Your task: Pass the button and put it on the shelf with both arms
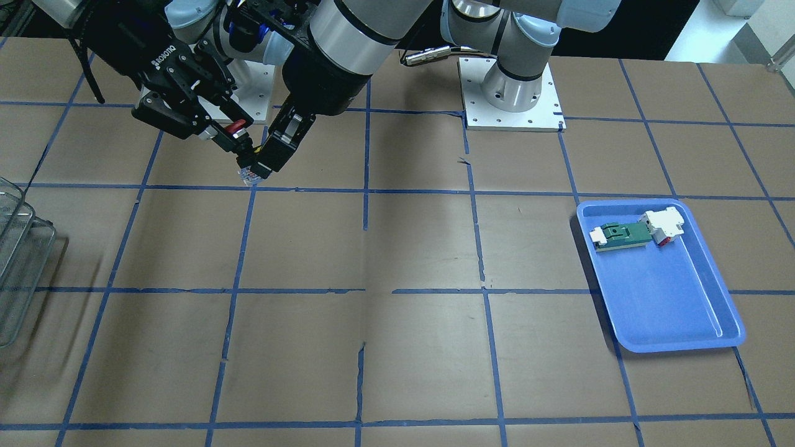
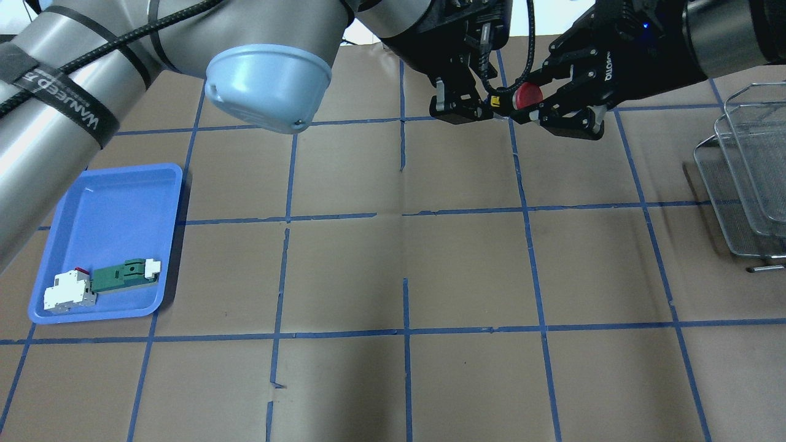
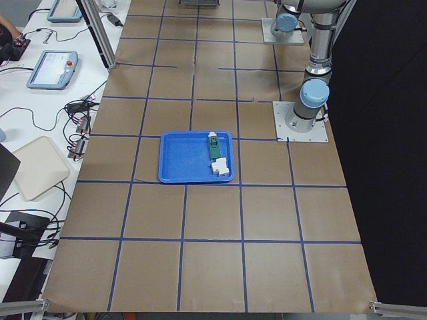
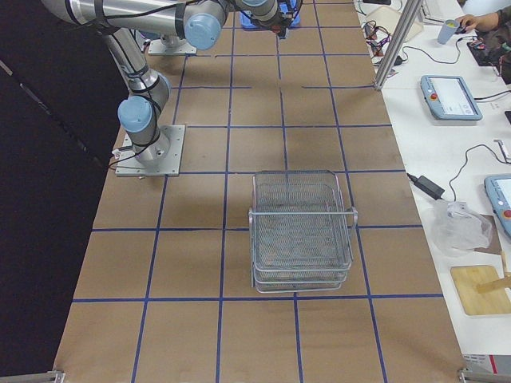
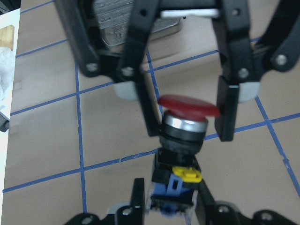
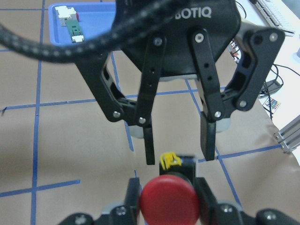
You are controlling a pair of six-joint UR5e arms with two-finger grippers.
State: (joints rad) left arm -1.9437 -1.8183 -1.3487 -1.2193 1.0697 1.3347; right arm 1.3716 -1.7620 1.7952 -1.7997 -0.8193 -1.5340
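The button, with red cap (image 1: 236, 128), black body, yellow ring and bluish base, hangs above the table between both grippers. It also shows in the overhead view (image 2: 528, 95) and both wrist views (image 5: 187, 105) (image 6: 166, 199). My right gripper (image 5: 187, 127) is closing on the red cap, one finger on each side (image 2: 527, 103). My left gripper (image 5: 169, 202) holds the bluish base from the opposite end (image 1: 253, 171). The wire shelf (image 4: 302, 231) stands empty on the robot's right (image 2: 746, 184), apart from both grippers.
A blue tray (image 2: 110, 169) on the robot's left holds a green-and-white connector (image 2: 126, 274) and a white block with red (image 2: 69, 291). The arms' base plates (image 1: 512, 99) lie at the robot's edge of the table. Blue tape lines grid the brown table.
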